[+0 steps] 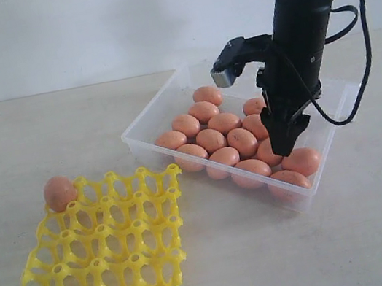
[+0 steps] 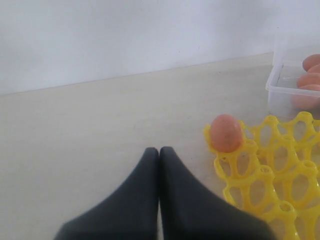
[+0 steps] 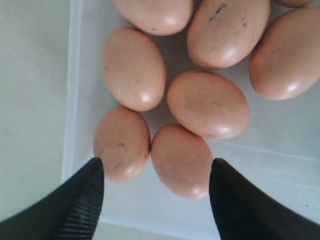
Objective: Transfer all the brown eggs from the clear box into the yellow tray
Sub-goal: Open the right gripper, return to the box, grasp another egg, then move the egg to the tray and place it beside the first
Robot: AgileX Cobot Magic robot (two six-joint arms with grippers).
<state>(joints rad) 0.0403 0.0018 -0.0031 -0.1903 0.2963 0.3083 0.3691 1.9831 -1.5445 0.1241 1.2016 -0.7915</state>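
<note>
Pale beige table, white wall; right pincer gapes above brown eggs; left pincer closed

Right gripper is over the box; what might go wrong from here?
The open right gripper straddles two adjacent brown eggs, so closing could pinch both or crack one. One finger hangs near the clear box wall and may snag it.

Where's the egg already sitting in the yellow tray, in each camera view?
Exterior: the egg sits on the yellow tray's far left corner cup.
Left wrist: same egg on the tray's corner, clear box beyond it.
Right wrist: not in it.
Shared landmark: the clear box, in all three.
</note>
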